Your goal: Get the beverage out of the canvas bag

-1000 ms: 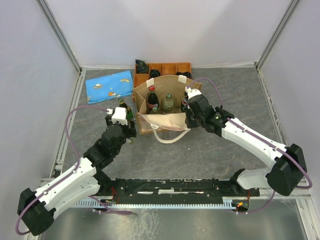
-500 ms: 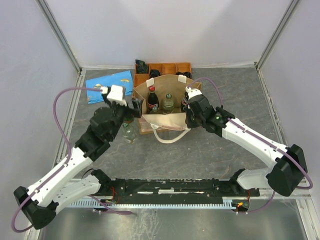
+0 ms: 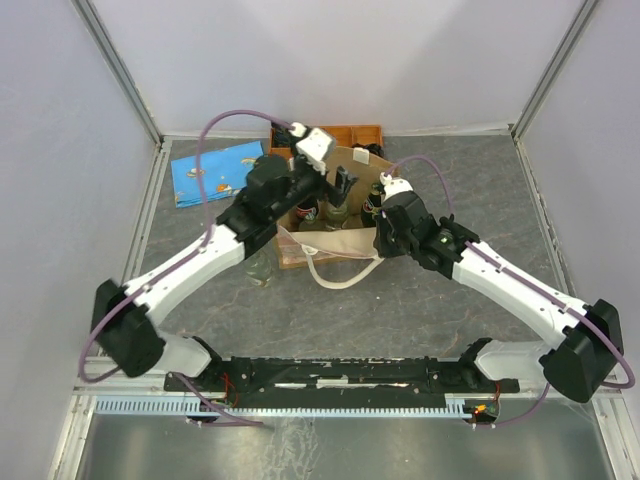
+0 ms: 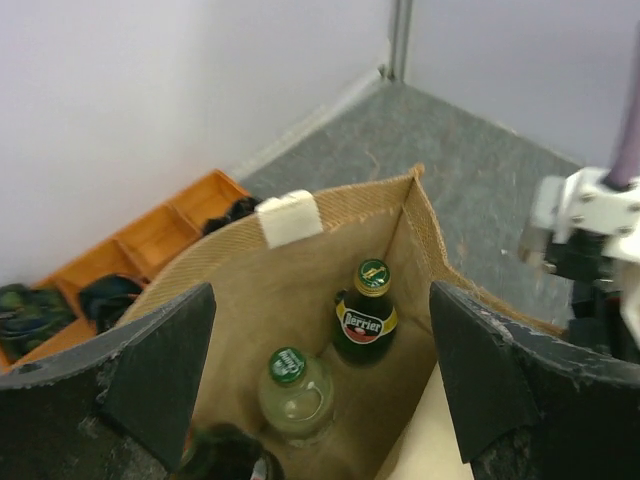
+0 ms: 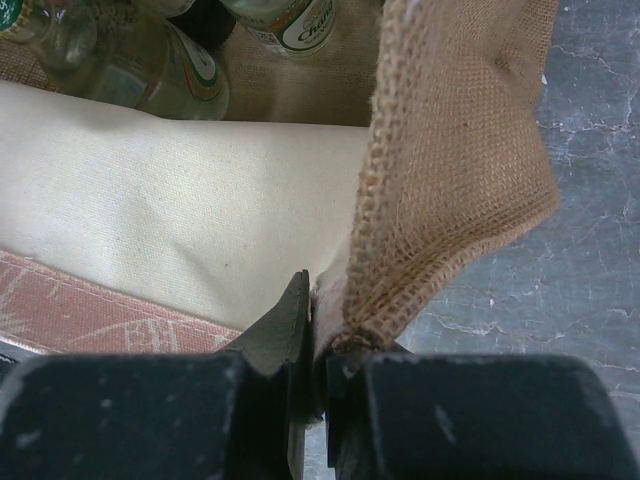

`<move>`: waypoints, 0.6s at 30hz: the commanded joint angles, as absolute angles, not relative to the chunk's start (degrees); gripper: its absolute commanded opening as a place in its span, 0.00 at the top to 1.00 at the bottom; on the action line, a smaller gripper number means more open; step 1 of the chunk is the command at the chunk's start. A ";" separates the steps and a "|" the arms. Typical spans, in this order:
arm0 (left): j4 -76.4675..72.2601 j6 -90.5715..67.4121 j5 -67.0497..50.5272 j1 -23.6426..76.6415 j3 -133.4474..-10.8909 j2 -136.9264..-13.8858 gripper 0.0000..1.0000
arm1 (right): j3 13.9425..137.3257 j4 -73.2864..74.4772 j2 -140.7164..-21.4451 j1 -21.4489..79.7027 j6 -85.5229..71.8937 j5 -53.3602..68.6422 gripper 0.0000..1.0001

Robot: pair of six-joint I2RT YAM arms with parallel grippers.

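A robot lab cell: pale panel walls (image 3: 340, 60) in aluminium framing (image 3: 118, 68) enclose a grey stone-patterned bench (image 3: 420, 310). The left arm (image 3: 190, 265) and right arm (image 3: 510, 285) are bolted to a black rail (image 3: 340, 375) at its near edge.

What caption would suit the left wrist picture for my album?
Open left gripper poised over the open canvas bag, a green Perrier bottle and a clear bottle inside.

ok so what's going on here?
The right gripper is shut on the rim of the bag, pinching it. The left gripper hangs open over the bag's mouth, holding nothing. Inside stand a Perrier bottle, a clear green-capped bottle and a dark bottle at the edge of view. A loose bottle stands on the table left of the bag, so the unloading looks partway done.
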State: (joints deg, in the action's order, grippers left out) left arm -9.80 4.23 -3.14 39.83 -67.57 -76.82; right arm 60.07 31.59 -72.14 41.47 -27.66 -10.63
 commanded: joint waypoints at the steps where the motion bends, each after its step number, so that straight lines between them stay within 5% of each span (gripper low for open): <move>1: -14.16 7.54 -10.31 39.70 -73.22 -84.83 0.08 | 59.83 31.61 -68.57 41.78 -27.77 -11.39 0.89; 18: -20.07 12.66 -11.65 39.72 -75.86 -98.61 0.01 | 60.29 31.60 -69.45 41.81 -27.83 -12.13 0.89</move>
